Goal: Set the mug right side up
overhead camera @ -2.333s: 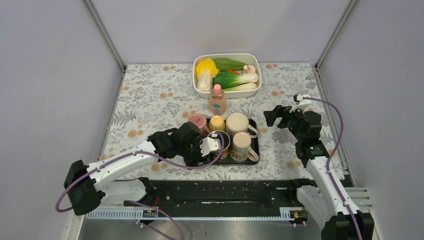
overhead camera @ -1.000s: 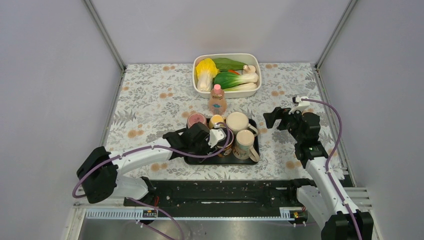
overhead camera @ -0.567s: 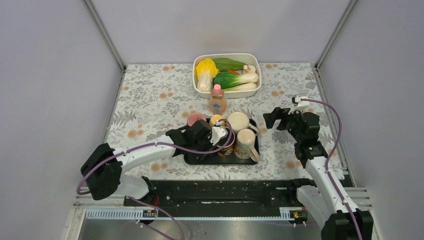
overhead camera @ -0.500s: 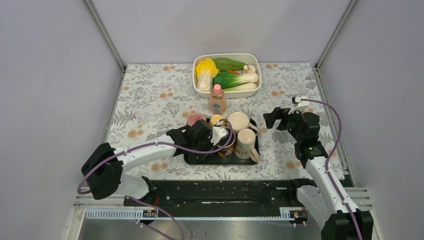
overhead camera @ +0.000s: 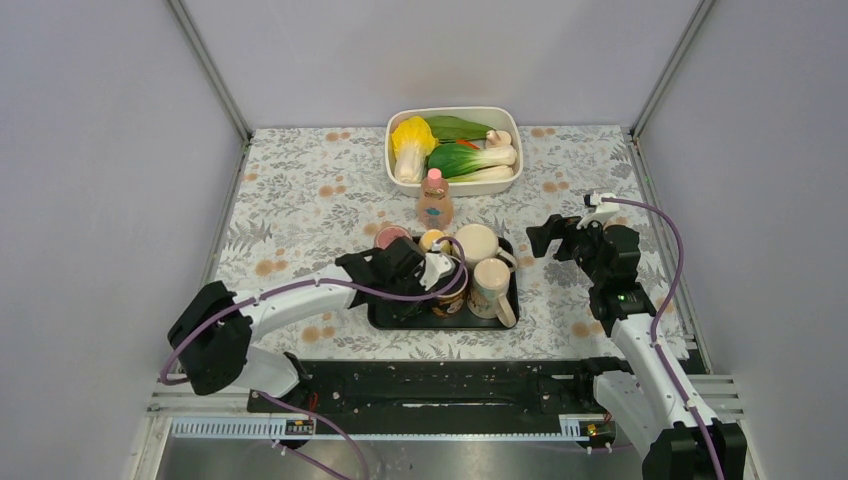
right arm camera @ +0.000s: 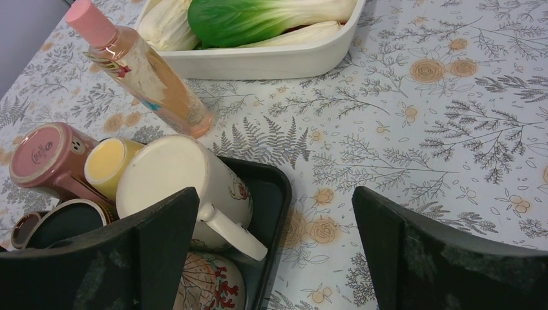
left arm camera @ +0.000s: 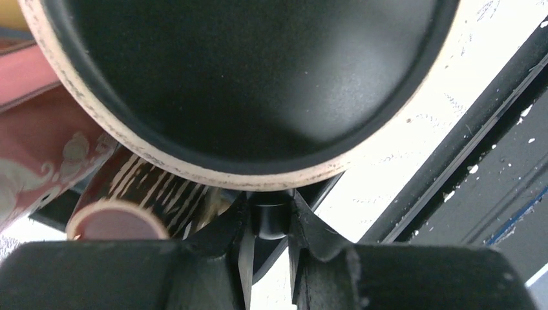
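A dark mug with a cream rim [overhead camera: 451,294] is at the front middle of the black tray [overhead camera: 505,318]. My left gripper [overhead camera: 436,272] is shut on its dark handle [left arm camera: 271,219]. In the left wrist view its black inside [left arm camera: 245,77] fills the frame and faces the camera. In the right wrist view the mug [right arm camera: 64,223] shows with its mouth facing up. I cannot tell whether its base touches the tray. My right gripper [overhead camera: 548,235] is open and empty above the table, right of the tray [right arm camera: 274,187].
On the tray also stand a pink mug [overhead camera: 391,238], a yellow cup [overhead camera: 432,241] and a cream mug [overhead camera: 475,245], bottoms up, and a patterned mug [overhead camera: 488,288]. A pink-capped bottle [overhead camera: 434,200] and a white tub of vegetables [overhead camera: 455,149] are behind.
My left arm has stretched forward and dropped lower over the tray, and its gripper has closed on the dark mug. The right arm has hardly moved.
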Controlling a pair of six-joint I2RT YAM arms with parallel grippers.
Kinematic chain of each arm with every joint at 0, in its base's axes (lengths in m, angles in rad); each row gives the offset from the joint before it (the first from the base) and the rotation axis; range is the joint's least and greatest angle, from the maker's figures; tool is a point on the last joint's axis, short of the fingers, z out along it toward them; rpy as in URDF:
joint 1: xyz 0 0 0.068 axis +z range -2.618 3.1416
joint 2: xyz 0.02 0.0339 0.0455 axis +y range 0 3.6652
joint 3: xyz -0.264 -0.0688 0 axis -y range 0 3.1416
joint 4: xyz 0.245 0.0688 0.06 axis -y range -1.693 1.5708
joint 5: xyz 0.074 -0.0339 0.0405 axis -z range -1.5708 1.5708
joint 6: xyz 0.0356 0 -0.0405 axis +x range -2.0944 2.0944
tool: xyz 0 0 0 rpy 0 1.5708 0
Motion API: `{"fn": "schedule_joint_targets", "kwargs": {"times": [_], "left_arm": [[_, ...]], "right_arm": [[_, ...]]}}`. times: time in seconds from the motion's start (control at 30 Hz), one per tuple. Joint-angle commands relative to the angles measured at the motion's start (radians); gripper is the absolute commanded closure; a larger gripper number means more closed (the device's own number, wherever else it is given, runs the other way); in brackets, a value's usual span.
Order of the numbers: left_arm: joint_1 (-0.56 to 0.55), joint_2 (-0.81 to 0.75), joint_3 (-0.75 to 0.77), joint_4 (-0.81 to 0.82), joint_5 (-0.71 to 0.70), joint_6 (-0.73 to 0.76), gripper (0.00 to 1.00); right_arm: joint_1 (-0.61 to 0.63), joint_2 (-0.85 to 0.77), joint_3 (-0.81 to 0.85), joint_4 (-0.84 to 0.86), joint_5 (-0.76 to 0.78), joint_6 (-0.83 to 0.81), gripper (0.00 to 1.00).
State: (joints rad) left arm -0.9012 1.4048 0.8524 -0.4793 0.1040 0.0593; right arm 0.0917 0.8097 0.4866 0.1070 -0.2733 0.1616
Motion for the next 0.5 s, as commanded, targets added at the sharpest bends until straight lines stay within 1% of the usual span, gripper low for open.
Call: {"fn": "schedule_joint_targets", "kwargs": {"times": [0.0,0.1,0.2,0.33,0.47], "left_arm": [[0.071,-0.101,0.097,-0.075,0.035,0.005,1.0],[0.112,-0.181,0.145,-0.121,0.073,0.027,1.0],[0.138,-0.242,0.187,-0.148,0.144,0.046,1.0],[0.178,-0.26,0.251,-0.162,0.243,0.033,1.0],[0.184,-0.247,0.288,-0.161,0.281,0.043,1.0]], "right_arm": [[0.003,-0.014,0.022,-0.001,-0.013,-0.005,0.01],[0.003,-0.018,0.064,-0.041,-0.042,0.019,0.01],[0.005,-0.032,0.109,-0.061,-0.094,0.072,0.01],[0.027,-0.048,0.163,-0.067,-0.174,0.156,0.01],[0.083,-0.071,0.196,-0.052,-0.171,0.177,0.01]]}}
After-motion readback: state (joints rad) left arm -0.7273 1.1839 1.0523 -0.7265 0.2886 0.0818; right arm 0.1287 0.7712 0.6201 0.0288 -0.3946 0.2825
